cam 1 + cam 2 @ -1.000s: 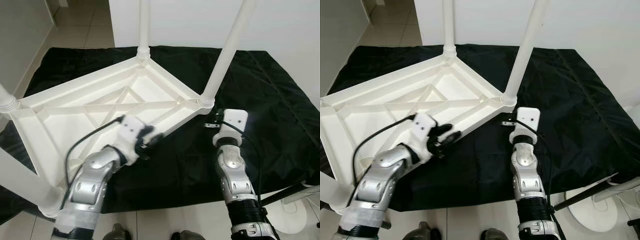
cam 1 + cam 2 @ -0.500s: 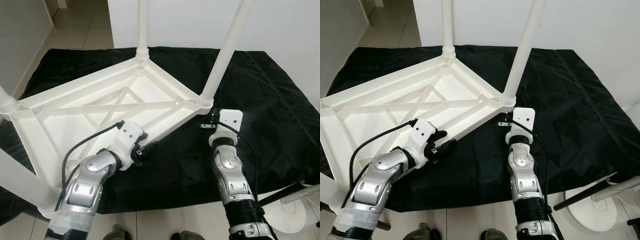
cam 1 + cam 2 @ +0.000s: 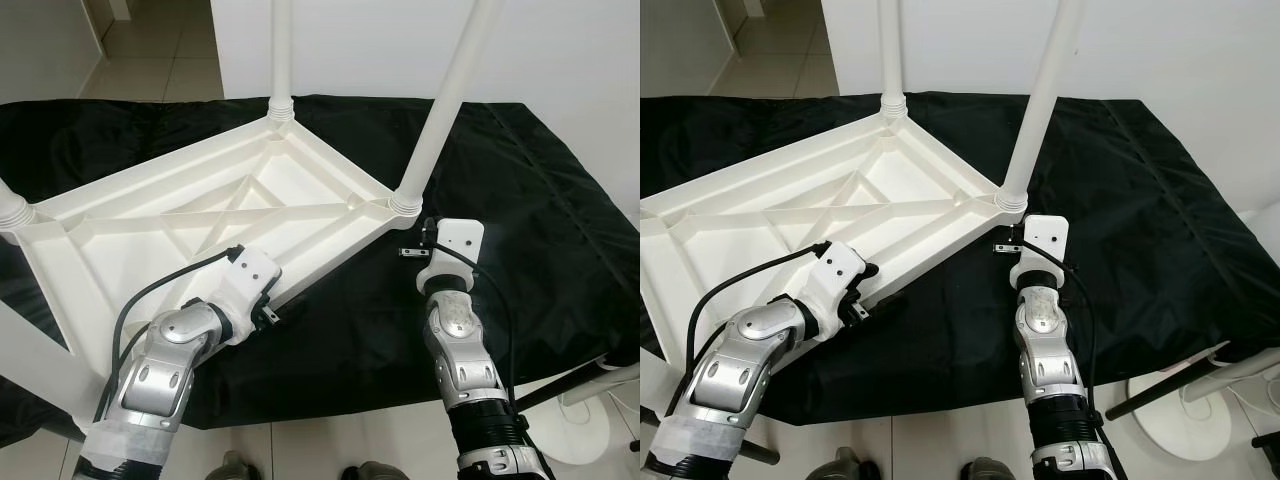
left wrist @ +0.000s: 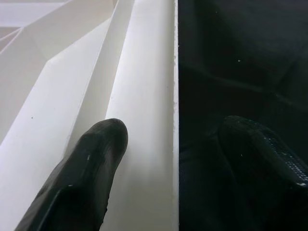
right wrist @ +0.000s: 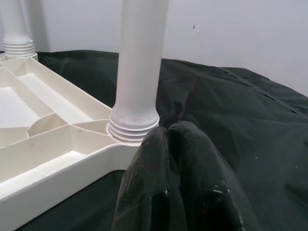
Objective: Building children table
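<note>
The white plastic table [image 3: 200, 215] lies upside down on a black cloth [image 3: 540, 200], its legs pointing up. My left gripper [image 4: 175, 127] is open at the near rim of the table [image 4: 144, 96]. One finger [image 4: 96, 159] rests on the white inner side, the other finger [image 4: 260, 154] hangs over the cloth outside. My right gripper [image 5: 168, 132] is shut with nothing between its fingers. It sits just in front of the right corner leg [image 5: 139, 62], at its ribbed socket [image 3: 404, 203].
Another leg [image 3: 281, 50] rises at the far corner, and two more [image 3: 40, 370] stand at the left. A white wall runs behind the cloth. Tiled floor [image 3: 150, 60] shows at the back left. A white round base [image 3: 1180, 400] and a dark pole [image 3: 1170, 385] sit at the near right.
My left gripper has drawn back from above the cloth to the table's near rim and now straddles it. The right gripper has stayed by the corner leg.
</note>
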Controlling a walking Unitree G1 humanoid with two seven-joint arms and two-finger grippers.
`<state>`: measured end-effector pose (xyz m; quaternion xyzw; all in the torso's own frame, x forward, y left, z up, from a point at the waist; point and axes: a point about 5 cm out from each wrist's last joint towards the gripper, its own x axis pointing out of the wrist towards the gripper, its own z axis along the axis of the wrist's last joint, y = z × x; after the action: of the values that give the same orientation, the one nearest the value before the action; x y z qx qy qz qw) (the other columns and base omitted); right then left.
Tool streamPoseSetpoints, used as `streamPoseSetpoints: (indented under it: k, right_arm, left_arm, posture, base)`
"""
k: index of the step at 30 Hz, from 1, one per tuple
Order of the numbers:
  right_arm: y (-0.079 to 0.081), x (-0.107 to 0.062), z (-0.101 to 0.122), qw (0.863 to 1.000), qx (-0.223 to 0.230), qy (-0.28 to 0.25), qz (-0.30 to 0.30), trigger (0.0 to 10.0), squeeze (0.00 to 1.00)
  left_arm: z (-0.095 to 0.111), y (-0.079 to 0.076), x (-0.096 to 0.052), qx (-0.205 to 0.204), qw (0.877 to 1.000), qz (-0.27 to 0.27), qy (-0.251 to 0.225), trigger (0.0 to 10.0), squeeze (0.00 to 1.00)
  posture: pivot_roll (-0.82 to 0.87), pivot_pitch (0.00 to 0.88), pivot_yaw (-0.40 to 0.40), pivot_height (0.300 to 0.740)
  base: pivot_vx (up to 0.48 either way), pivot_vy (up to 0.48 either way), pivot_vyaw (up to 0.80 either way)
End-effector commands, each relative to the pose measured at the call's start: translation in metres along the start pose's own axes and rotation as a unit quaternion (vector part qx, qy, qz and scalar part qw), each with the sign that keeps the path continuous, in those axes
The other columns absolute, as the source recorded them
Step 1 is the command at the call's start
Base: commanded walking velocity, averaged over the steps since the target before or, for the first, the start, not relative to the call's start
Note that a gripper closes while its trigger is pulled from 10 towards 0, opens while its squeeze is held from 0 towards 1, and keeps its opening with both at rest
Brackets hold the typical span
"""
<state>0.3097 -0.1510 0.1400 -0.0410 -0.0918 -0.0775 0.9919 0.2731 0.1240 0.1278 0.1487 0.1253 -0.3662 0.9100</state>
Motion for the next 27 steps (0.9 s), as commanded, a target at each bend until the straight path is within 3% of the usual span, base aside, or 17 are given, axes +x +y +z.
streamPoseSetpoints:
  k: [1, 5, 7, 8, 12, 13, 15, 16, 21, 27]
  right_arm:
    - [0.000, -0.001, -0.001, 1.000, -0.002, 0.000, 0.003, 10.0, 0.00]
    - [0.000, -0.001, -0.001, 1.000, -0.002, 0.000, 0.005, 10.0, 0.00]
    - [0.001, -0.001, -0.001, 1.000, -0.002, 0.000, 0.007, 10.0, 0.00]
    - [0.003, -0.001, -0.001, 1.000, -0.001, 0.000, 0.008, 10.0, 0.00]
    - [0.004, -0.001, 0.000, 1.000, -0.001, -0.001, 0.009, 10.0, 0.00]
    - [0.004, -0.002, 0.000, 1.000, 0.000, -0.001, 0.009, 10.0, 0.00]
    - [0.004, -0.002, 0.000, 1.000, 0.000, -0.001, 0.009, 10.0, 0.00]
    - [0.004, -0.002, 0.000, 1.000, 0.000, -0.001, 0.008, 10.0, 0.00]
    - [0.004, -0.002, 0.000, 1.000, 0.000, -0.001, 0.008, 10.0, 0.00]
    - [0.005, -0.001, 0.000, 1.000, 0.002, -0.001, 0.008, 10.0, 0.00]
  left_arm:
    - [-0.026, 0.011, -0.012, -0.010, 0.995, 0.051, 0.088, 10.0, 0.00]
    - [-0.026, 0.010, -0.015, 0.009, 0.992, 0.043, 0.119, 10.0, 0.00]
    - [-0.026, 0.008, -0.013, -0.006, 0.992, 0.043, 0.122, 10.0, 0.00]
    - [-0.024, 0.005, -0.010, -0.011, 0.992, 0.042, 0.122, 5.1, 0.00]
    - [-0.022, 0.003, -0.008, -0.008, 0.992, 0.043, 0.120, 4.5, 0.00]
    - [-0.020, 0.000, -0.003, -0.012, 0.992, 0.047, 0.114, 2.2, 0.00]
    - [-0.019, -0.001, -0.002, -0.012, 0.992, 0.049, 0.112, 2.2, 0.00]
    - [-0.017, -0.002, 0.001, -0.013, 0.993, 0.051, 0.109, 0.0, 0.00]
    - [-0.011, -0.007, 0.008, -0.015, 0.993, 0.053, 0.106, 0.0, 0.00]
    - [-0.001, -0.013, 0.027, -0.005, 0.994, 0.053, 0.094, 0.0, 0.00]
  posture:
    - [-0.07, 0.023, -0.017, 0.740]
    - [-0.07, 0.019, -0.019, 0.740]
    - [-0.07, 0.019, -0.019, 0.740]
    - [-0.07, 0.016, -0.018, 0.740]
    - [-0.07, 0.015, -0.017, 0.740]
    - [-0.08, 0.013, -0.016, 0.740]
    - [-0.08, 0.013, -0.016, 0.740]
    - [-0.08, 0.012, -0.015, 0.740]
    - [-0.08, 0.010, -0.014, 0.740]
    - [-0.08, 0.008, -0.012, 0.740]
  base:
    - [0.000, 0.000, 0.00]
    - [0.000, 0.000, 0.00]
    - [0.000, 0.000, 0.00]
    - [0.000, 0.000, 0.00]
    - [0.000, 0.000, 0.00]
    - [0.000, 0.000, 0.00]
    - [0.000, 0.000, 0.00]
    - [0.000, 0.000, 0.00]
    - [0.000, 0.000, 0.00]
    - [0.000, 0.000, 0.00]
